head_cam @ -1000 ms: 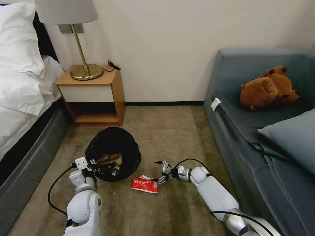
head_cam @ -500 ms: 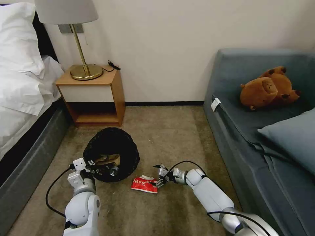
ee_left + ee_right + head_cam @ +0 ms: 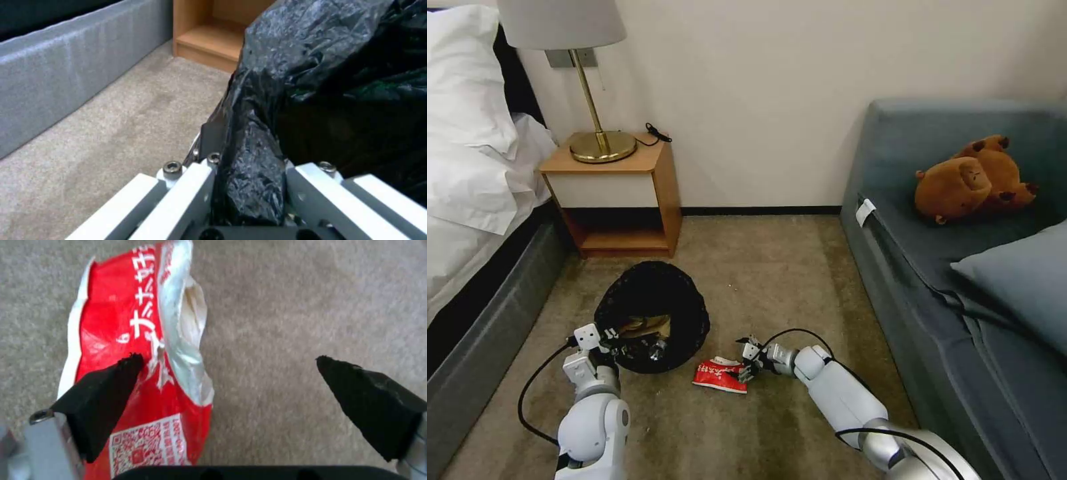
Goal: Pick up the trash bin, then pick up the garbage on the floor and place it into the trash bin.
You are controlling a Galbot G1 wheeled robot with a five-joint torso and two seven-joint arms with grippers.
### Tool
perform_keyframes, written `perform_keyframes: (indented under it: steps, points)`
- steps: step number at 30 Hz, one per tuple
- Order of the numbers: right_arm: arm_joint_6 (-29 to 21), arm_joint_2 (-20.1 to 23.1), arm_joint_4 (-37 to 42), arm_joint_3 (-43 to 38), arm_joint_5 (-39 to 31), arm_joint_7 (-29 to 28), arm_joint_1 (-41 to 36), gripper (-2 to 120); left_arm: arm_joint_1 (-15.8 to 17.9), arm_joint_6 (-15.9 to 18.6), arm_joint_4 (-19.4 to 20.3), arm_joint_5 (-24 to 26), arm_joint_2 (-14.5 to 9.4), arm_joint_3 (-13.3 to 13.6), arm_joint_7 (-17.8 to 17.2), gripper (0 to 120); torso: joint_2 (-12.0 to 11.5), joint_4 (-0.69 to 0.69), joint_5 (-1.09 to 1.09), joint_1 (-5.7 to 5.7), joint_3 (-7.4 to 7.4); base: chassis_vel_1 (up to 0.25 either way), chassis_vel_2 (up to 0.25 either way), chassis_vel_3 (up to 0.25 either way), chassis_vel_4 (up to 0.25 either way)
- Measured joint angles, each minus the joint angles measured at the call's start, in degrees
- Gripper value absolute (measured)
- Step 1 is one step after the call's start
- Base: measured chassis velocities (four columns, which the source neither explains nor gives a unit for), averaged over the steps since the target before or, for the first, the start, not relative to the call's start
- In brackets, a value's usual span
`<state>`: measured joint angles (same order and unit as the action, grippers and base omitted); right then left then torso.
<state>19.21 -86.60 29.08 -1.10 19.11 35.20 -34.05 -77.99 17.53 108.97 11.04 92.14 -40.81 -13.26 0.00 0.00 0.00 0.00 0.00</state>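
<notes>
The trash bin (image 3: 650, 300), lined with a crinkled black bag, hangs tilted just above the carpet with its mouth facing me. My left gripper (image 3: 625, 341) is shut on its near rim; the left wrist view shows the bag's rim (image 3: 251, 166) pinched between the white fingers (image 3: 186, 186). A tan scrap (image 3: 647, 325) lies inside the bin. A red-and-white packet of garbage (image 3: 720, 375) lies flat on the carpet to the bin's right. My right gripper (image 3: 746, 360) is open at the packet's right edge. One black fingertip (image 3: 106, 393) is over the packet (image 3: 129, 330), the other over bare carpet.
A wooden nightstand (image 3: 620, 193) with a brass lamp (image 3: 602, 143) stands against the wall behind the bin. The bed (image 3: 474, 220) runs along the left, and the grey sofa (image 3: 960, 253) with a brown plush toy (image 3: 970, 180) along the right. Carpet lies open between them.
My right gripper has moved left and down until it reaches the red packet's edge. The bin and left gripper have shifted slightly left.
</notes>
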Motion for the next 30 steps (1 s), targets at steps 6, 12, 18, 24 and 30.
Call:
perform_keyframes:
  steps: [6,12,18,24,30]
  points:
    - [-0.02,-0.07,-0.96,-1.16,0.3,0.01,-0.05,100,0.08,0.0,0.0,0.01,0.0,-0.02,-0.02,2,0.0,0.0,0.0,0.0,0.0,0.0,0.0,0.0,0.0]
    - [0.09,-0.18,-0.94,-2.19,0.26,-0.02,-0.44,95,0.35,0.0,-0.25,0.02,0.0,0.14,-0.04,2,0.0,0.0,0.01,0.0,0.0,0.0,0.0,0.0,0.0]
    - [0.48,-0.23,-0.67,-2.63,-0.02,-0.25,-0.97,74,0.71,0.03,-0.25,-0.05,0.0,0.37,-0.05,2,0.0,0.0,0.01,0.0,0.0,0.0,0.0,0.0,0.0]
    - [0.67,-0.29,-0.51,-3.24,-0.08,-0.55,-1.21,52,0.62,-0.02,-0.77,-0.05,0.0,0.51,-0.06,2,0.0,0.0,0.0,0.0,0.0,0.0,0.0,0.0,0.0]
    - [0.87,-0.28,-0.31,-3.68,-0.14,-1.07,-1.46,30,0.76,-0.09,-0.93,-0.07,-0.01,0.64,-0.05,2,0.0,0.0,0.01,0.0,0.0,0.0,0.0,0.0,0.0]
